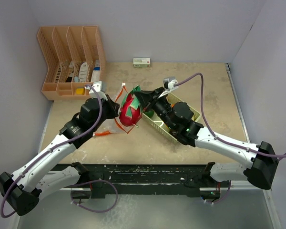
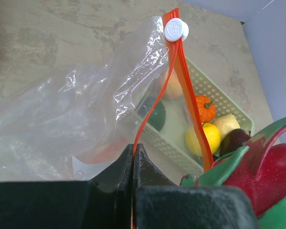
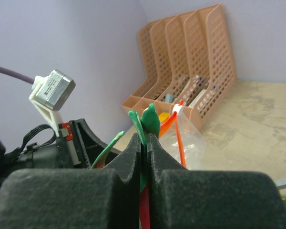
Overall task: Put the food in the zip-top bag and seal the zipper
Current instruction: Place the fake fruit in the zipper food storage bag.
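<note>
A red toy fruit with green leaves (image 1: 130,112) hangs over the mouth of the clear zip-top bag (image 1: 105,127). My right gripper (image 1: 137,97) is shut on one of its green leaves (image 3: 152,119). My left gripper (image 2: 134,149) is shut on the orange-red zipper (image 2: 186,86) and holds that edge of the bag up; the white slider (image 2: 176,29) sits at the top end. More food lies in the pale green tray (image 2: 205,83): an orange piece (image 2: 205,108), a yellow one (image 2: 203,138), a dark purple one (image 2: 236,141) and a dark green one (image 2: 152,113).
An orange file organizer (image 1: 71,59) stands at the back left. A small white box (image 1: 141,62) lies against the back wall. The green tray (image 1: 157,127) lies under my right arm. Walls close in on the left, right and back.
</note>
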Tool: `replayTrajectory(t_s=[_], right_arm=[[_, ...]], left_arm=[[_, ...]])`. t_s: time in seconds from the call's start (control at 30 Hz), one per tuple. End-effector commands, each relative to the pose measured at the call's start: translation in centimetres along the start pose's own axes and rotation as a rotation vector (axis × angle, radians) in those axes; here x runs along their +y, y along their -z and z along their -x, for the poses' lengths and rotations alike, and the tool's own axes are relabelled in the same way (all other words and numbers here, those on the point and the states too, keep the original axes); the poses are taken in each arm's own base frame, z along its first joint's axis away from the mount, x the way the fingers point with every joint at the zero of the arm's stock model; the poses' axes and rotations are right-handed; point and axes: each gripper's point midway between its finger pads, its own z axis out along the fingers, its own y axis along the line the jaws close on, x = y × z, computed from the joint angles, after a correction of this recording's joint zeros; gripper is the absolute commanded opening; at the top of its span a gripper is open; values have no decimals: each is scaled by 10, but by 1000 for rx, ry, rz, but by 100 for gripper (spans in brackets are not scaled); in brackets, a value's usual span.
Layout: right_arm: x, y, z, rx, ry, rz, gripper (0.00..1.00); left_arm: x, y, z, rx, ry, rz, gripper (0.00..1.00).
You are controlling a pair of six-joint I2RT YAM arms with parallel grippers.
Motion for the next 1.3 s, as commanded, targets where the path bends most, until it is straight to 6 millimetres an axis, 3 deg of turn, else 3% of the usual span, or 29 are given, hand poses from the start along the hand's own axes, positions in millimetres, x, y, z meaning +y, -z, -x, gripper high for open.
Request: replayTrajectory(t_s=[0.0, 0.13, 0.3, 0.43, 0.63, 0.73, 0.87, 0.97, 1.1, 1.2, 1.27], right_arm=[[-16, 2, 17, -131, 99, -175, 0], [-32, 10, 8, -124, 166, -272, 0], [-45, 22, 2, -102, 244, -322, 0], [-45, 25, 0, -85, 270, -317, 0], [-54, 24, 5, -120, 230, -401, 0], [-50, 19, 14, -163, 186, -431, 0], [-51, 12, 12, -213, 227, -524, 0], [-37, 11, 14, -263, 250, -529, 0], [-8, 5, 18, -270, 248, -445, 0], [-1, 6, 7, -230, 263, -414, 0], [-3, 10, -11, -183, 269, -398, 0]], left_arm=[[-51, 20, 44, -93, 136, -204, 0], [-60, 30, 53, -98, 152, -241, 0], [-52, 39, 62, -135, 151, -210, 0], [-44, 31, 59, -136, 143, -162, 0], [-53, 20, 49, -96, 168, -194, 0], [-55, 11, 35, -71, 204, -216, 0], [-66, 2, 24, -42, 256, -271, 0], [-71, -4, 20, -19, 262, -286, 0], [-63, -16, 5, 10, 260, -246, 0], [-58, -18, 3, -2, 279, -232, 0], [-57, -15, 8, -25, 293, -228, 0]])
